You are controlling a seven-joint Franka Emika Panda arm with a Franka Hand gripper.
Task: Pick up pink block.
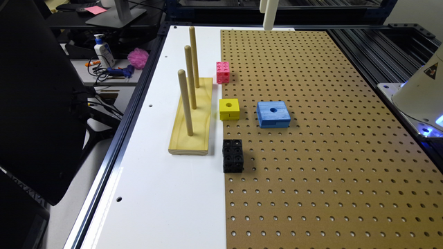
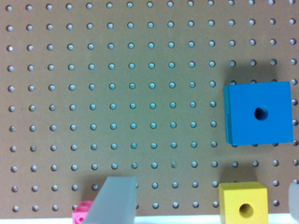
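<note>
While hand [image 2: 201,205] hangs open, empty, pink block [image 2: 82,214] peeks beside one finger [image 2: 114,200].

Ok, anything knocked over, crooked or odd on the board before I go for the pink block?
Nothing stands out. The pink block, yellow block, blue block and black block all sit flat on the pegboard; the three dowels stand upright in the wooden base.

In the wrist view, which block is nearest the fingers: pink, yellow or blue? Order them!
1. Pink block, beside one of the fingers, and yellow block, between them: too close to call.
2. Blue block, farther out on the pegboard.
</note>
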